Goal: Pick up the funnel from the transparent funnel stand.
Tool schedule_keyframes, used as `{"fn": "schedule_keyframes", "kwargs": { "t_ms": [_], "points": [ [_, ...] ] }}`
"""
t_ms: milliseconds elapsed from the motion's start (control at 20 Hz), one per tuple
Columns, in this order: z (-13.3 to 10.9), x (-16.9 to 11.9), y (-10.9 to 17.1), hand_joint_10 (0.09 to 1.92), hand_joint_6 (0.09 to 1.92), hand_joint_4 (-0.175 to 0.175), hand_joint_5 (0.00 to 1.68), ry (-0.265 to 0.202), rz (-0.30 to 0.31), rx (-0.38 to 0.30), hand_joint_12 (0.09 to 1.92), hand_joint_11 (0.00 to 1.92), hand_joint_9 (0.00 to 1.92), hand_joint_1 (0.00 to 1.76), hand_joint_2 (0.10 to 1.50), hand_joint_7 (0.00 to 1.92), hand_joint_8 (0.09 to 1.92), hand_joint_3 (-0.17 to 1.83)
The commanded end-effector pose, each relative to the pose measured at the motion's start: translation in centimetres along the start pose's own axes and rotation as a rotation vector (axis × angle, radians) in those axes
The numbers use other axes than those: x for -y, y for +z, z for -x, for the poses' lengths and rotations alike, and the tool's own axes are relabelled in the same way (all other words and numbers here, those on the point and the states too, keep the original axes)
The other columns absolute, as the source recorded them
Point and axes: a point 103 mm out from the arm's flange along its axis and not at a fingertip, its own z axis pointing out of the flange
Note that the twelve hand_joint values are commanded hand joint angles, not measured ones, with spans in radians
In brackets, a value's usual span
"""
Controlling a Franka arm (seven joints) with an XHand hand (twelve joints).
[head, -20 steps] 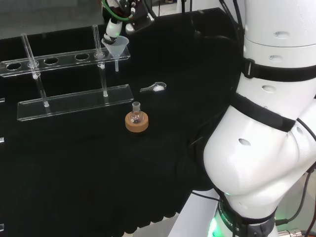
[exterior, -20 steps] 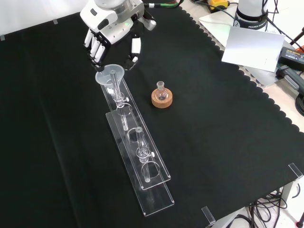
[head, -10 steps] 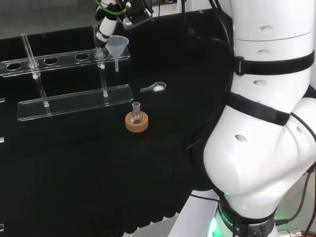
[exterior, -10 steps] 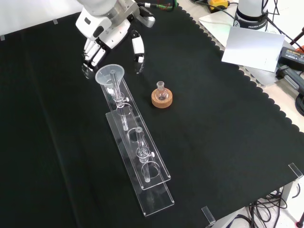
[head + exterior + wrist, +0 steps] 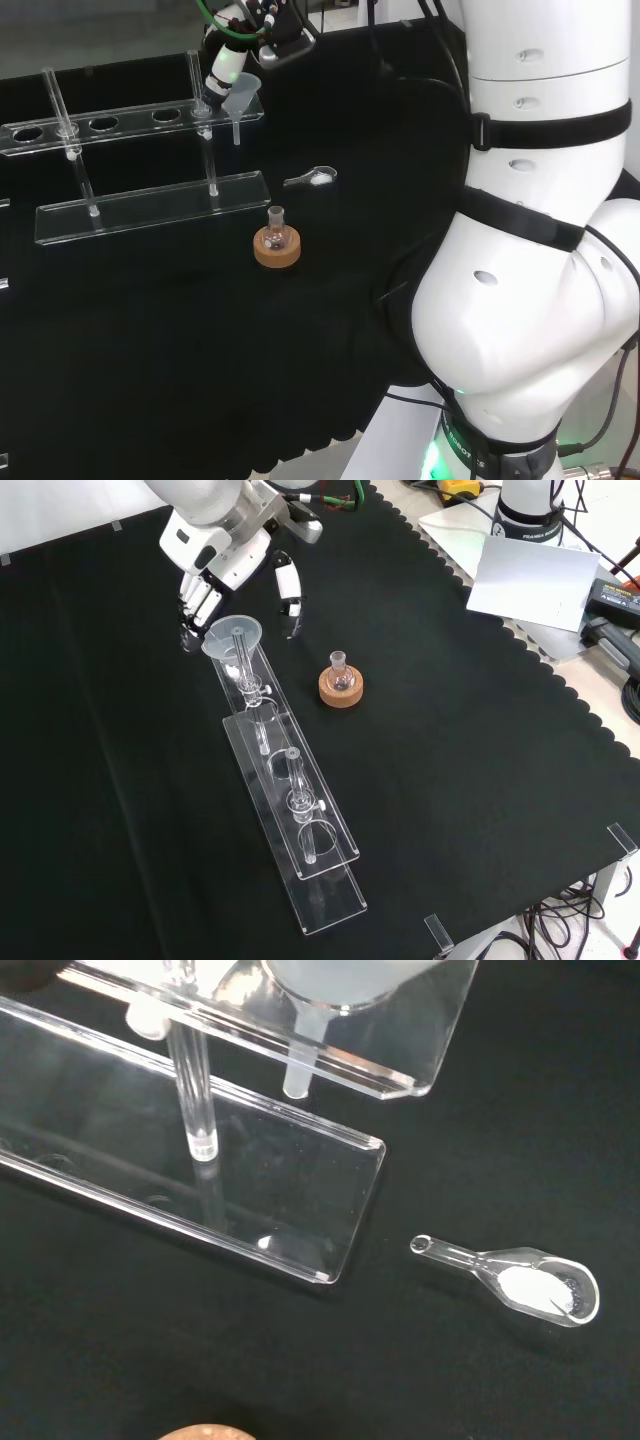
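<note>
A: Where is the funnel (image 5: 233, 637) right now?

B: It sits in the end hole of the clear stand (image 5: 300, 820), at the far end in the front view. Its stem hangs down through the top shelf; the wrist view shows the stem (image 5: 297, 1064) poking out below the shelf, above the base plate.

A: And the hand (image 5: 215, 555)?

B: It hovers over the funnel's mouth. In the front view the fingers (image 5: 197, 602) point down just behind the rim and the thumb (image 5: 289, 584) hangs on the other side, towards the small flask (image 5: 340, 674). They are spread apart and fairly straight, holding nothing. I can't tell whether a fingertip touches the rim.

A: So which step is this?

B: I'd say the approach, with the grasp not yet made. The funnel looks seated in its hole.

A: What does the next move call for?

B: Probably lowering so the fingers and thumb bracket the cone, closing on it, then lifting straight up until the stem clears the hole. Pulling sideways could catch the stem on the shelf and drag the stand.

A: Anything else close by?

B: A little glass scoop (image 5: 520, 1282) with white powder lies on the cloth beside the stand's end, and the flask rests on its cork ring (image 5: 277, 250) a bit away.
</note>
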Motion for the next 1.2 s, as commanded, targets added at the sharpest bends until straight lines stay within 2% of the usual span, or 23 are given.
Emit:
{"fn": "schedule_keyframes", "kwargs": {
  "t_ms": [50, 350, 750, 1100, 1200],
  "points": [
    [0.7, -0.8, 0.6, 0.72, 0.09, -0.046, 0.2, 0.02, -0.012, 0.013, 1.41, 0.51, 0.43, 0.64, 0.63, 0.14, 0.71, 0.33],
    [1.0, -1.6, 1.3, 0.68, 0.09, -0.044, 0.27, 0.022, -0.032, 0.006, 1.39, 0.53, 0.51, 0.66, 0.63, 0.23, 0.71, 0.36],
    [1.2, -1.9, 1.9, 0.56, 0.09, -0.043, 0.42, 0.017, -0.041, 0.006, 1.37, 0.56, 0.73, 0.67, 0.62, 0.48, 0.69, 0.41],
    [1.0, -1.6, 1.7, 0.5, 0.11, -0.039, 0.63, 0.036, 0.025, 0.025, 1.33, 0.61, 0.9, 0.69, 0.62, 0.66, 0.68, 0.44],
    [0.9, -1.3, 1.5, 0.45, 0.29, -0.033, 0.7, 0.061, 0.072, 0.041, 1.31, 0.63, 0.98, 0.72, 0.63, 0.77, 0.68, 0.45]
  ]
}}
